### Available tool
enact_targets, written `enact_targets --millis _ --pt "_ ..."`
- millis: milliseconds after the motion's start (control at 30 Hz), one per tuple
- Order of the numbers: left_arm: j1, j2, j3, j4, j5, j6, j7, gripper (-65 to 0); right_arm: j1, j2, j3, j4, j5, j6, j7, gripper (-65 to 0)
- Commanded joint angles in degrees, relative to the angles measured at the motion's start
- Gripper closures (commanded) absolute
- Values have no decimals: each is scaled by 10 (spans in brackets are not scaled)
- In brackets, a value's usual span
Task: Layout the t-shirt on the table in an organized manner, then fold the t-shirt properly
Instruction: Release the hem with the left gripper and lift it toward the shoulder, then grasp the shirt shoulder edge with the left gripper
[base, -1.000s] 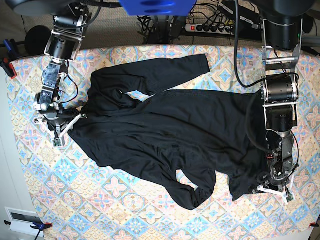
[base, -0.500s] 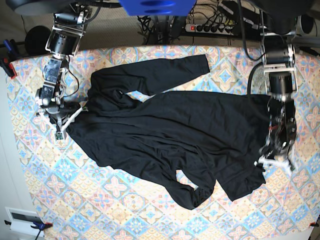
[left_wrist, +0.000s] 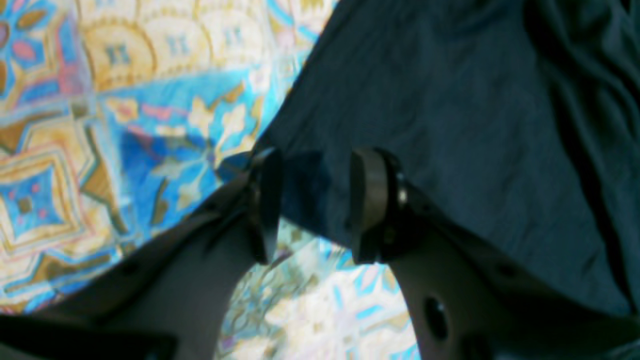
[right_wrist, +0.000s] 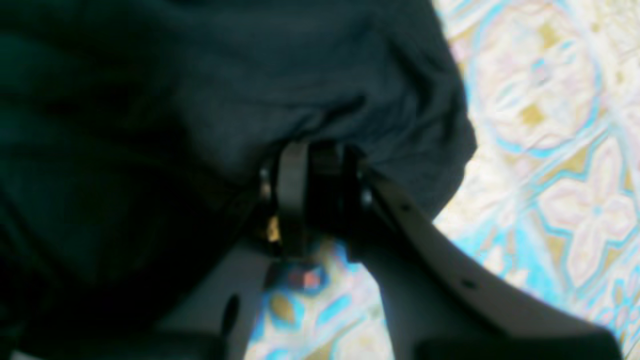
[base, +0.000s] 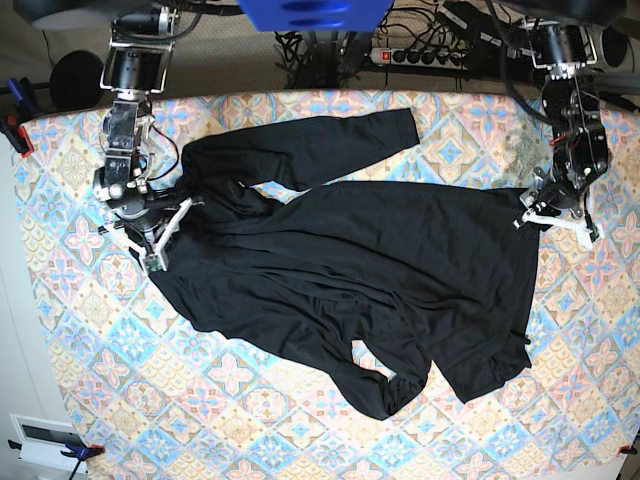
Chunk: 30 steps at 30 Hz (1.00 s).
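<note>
Half the layout remained: your right claw (right_wrist: 320, 200) hovered over the t-shirt (base: 350, 260), your left claw (left_wrist: 312, 205) stood open at its edge, sleeves crumpled on the bench (base: 60, 300), nothing folded.

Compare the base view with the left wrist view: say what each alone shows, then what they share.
Base only: the whole shirt with both sleeves, the right gripper at its edge, cables behind the table.
Left wrist only: the left gripper up close, jaws apart over a shirt corner, not clamping it.
Both: black shirt, patterned table.
</note>
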Motion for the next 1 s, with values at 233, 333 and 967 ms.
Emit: enact_targets --millis 233,333,967 --pt "88 -10 44 73 -100 -1 -2 -225 10 10 7 8 -1 -4 9 -117" --pt "116 -12 98 118 -117 -1 -1 -226 10 10 8 7 -1 -4 9 -117" --pt "129 -2 294 125 -59 2 -2 -226 10 10 9 7 -1 -4 9 -117"
